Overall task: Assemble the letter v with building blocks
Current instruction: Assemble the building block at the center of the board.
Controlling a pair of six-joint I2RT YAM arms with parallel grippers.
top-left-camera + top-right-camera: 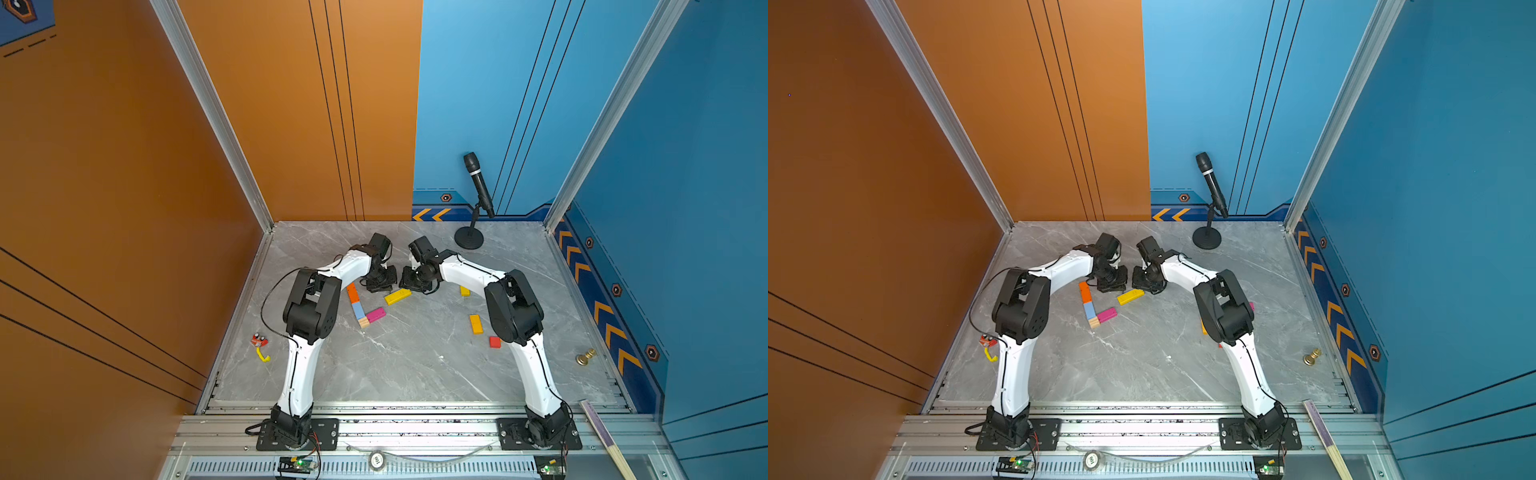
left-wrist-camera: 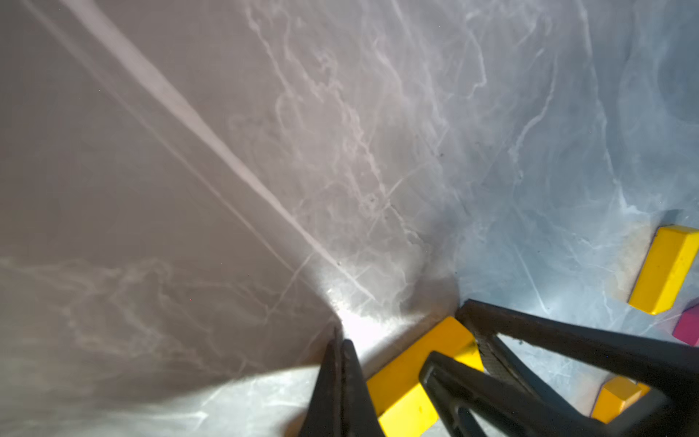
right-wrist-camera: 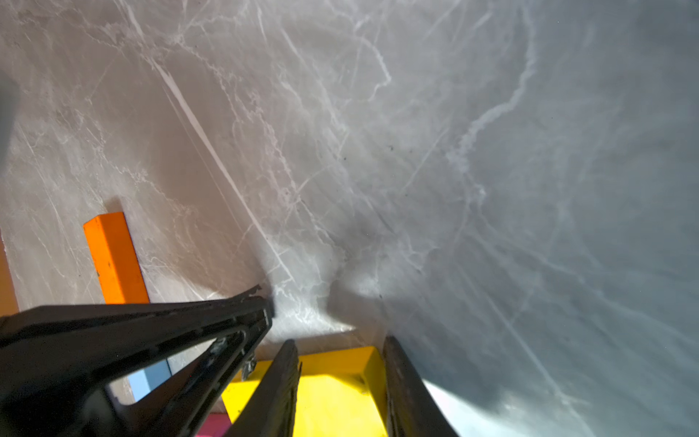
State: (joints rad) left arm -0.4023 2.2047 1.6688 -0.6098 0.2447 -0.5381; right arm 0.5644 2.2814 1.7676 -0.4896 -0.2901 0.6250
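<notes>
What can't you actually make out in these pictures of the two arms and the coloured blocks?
Small yellow block: partly behind the right arm in a top view.
Amber block, red block: almost wholly behind that arm in a top view.
Grip: wrist views do not show whether the right gripper squeezes the long yellow block.
Brass knob: too small for detail.

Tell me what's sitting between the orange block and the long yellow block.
The left gripper, its jaws shut, stands between the orange block and the long yellow block. The right wrist view shows it plainly; both top views agree.
</notes>
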